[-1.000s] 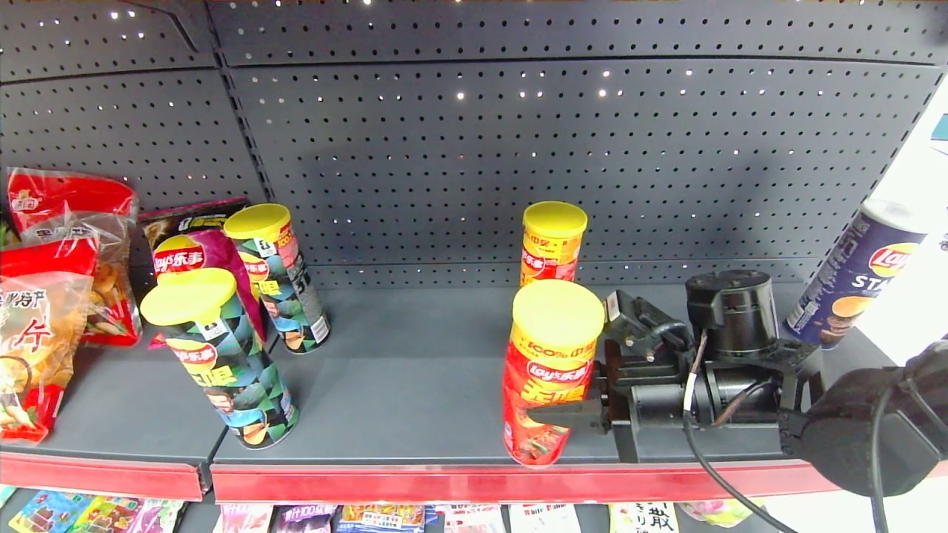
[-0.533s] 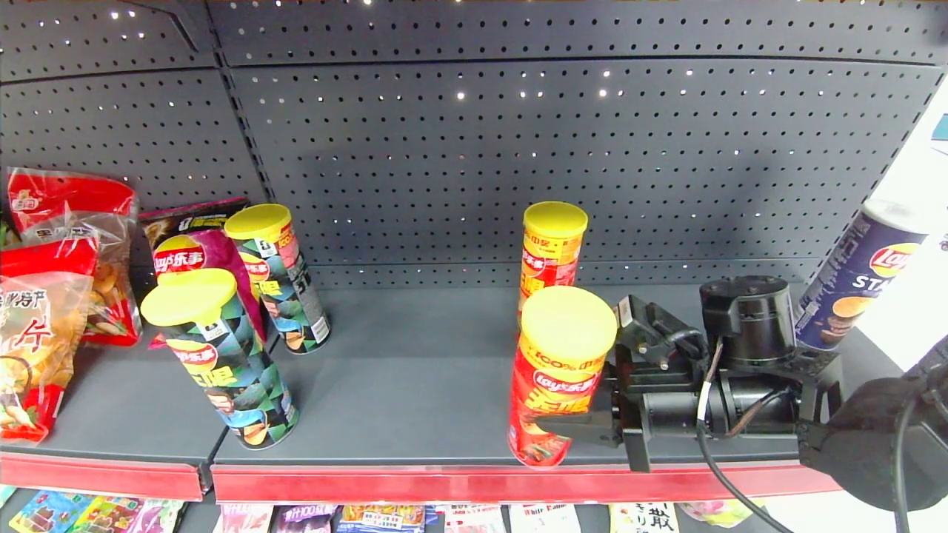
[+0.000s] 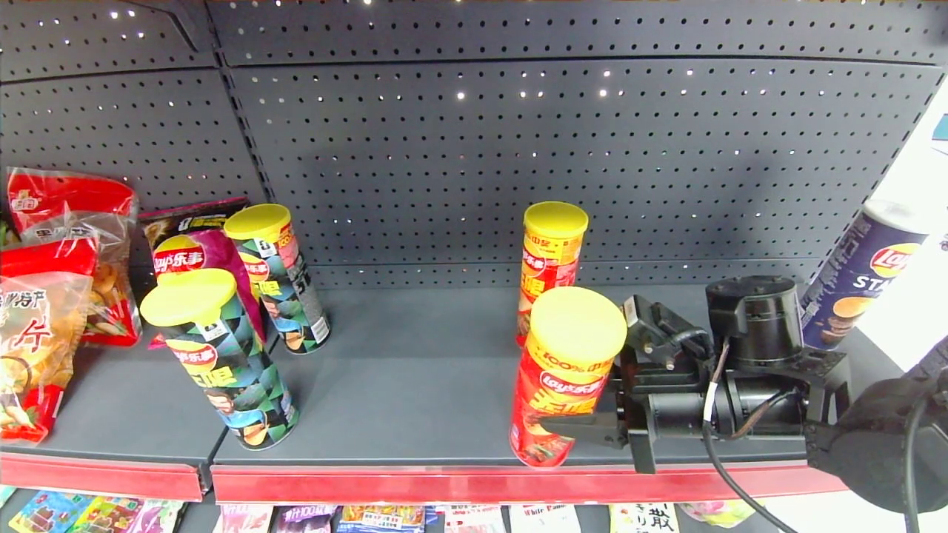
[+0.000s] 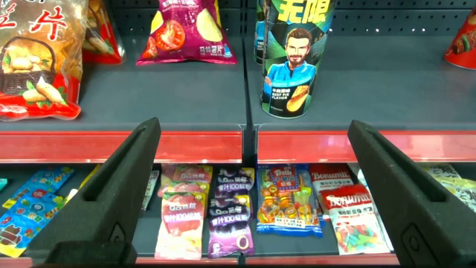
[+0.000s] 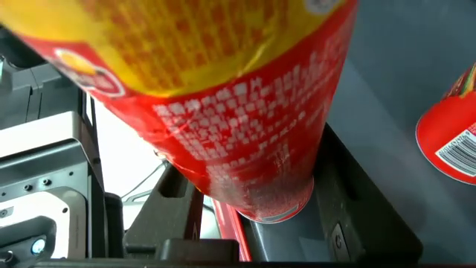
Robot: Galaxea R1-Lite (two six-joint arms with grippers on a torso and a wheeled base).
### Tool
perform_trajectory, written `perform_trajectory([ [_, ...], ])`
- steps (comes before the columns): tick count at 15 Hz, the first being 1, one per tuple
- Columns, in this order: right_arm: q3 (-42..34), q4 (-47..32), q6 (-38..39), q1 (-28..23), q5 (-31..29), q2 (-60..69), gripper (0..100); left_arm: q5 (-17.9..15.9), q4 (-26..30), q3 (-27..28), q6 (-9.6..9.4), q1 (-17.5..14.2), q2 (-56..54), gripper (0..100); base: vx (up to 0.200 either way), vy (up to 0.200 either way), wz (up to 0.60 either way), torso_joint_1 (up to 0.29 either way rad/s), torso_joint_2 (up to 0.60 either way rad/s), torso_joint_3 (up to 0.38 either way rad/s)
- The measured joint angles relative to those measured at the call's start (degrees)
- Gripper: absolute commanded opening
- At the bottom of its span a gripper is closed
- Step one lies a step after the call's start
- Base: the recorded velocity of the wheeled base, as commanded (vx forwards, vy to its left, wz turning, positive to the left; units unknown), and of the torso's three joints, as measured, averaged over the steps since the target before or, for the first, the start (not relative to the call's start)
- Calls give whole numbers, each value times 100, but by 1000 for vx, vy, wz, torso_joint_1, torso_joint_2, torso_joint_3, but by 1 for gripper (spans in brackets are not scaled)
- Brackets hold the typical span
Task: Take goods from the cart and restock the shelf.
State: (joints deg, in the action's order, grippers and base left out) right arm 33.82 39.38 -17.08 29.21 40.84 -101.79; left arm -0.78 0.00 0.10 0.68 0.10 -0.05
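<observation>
A dark grey pegboard (image 3: 474, 163) forms the far wall, with a vertical seam on the left and a horizontal joint near the top. Small points of light shine through some of its holes. The grey shelf (image 3: 415, 385) runs left to right in two decks that meet at the near left, each fronted by a red strip (image 3: 415, 481). Past the pegboard's right edge lies a bright white space (image 3: 915, 185).

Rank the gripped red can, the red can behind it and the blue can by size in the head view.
Largest: gripped red can, nearest the camera.
Then rear red can and blue can: alike, both partly hidden, so unranked.
</observation>
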Motion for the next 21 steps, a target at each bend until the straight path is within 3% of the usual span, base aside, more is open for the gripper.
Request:
perform_trajectory([
  [21, 116, -104, -46, -265, 29, 2, 0, 0, 0, 0, 0, -2, 0, 100, 0, 0, 0, 0, 0, 0],
])
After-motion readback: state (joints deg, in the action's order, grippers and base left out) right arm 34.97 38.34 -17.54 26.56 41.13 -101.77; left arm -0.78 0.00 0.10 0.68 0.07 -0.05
